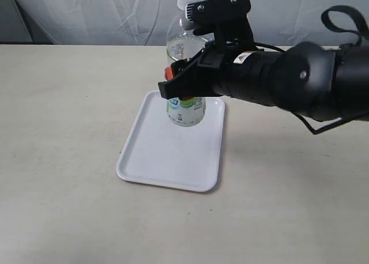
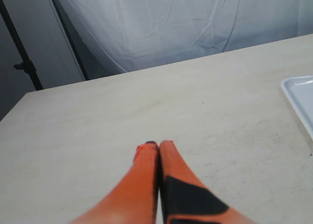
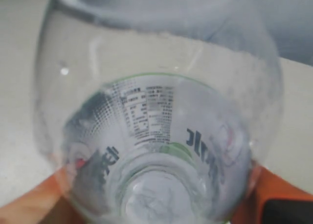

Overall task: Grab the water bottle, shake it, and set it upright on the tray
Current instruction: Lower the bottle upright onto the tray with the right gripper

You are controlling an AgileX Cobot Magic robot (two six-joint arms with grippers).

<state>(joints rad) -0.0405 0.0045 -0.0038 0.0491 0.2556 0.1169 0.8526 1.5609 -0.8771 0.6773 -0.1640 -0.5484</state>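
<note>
The water bottle, clear with a white cap and a lime label, is held upright over the far end of the white tray. I cannot tell whether its base touches the tray. My right gripper is shut on the bottle's middle from the right. In the right wrist view the bottle fills the frame, with orange fingers on either side of it. My left gripper hovers over bare table with its orange fingers pressed together, holding nothing. It is out of the exterior view.
The beige table stretches around the tray. A corner of the tray shows in the left wrist view. White cloth hangs behind the table's far edge. A dark stand is beyond the table.
</note>
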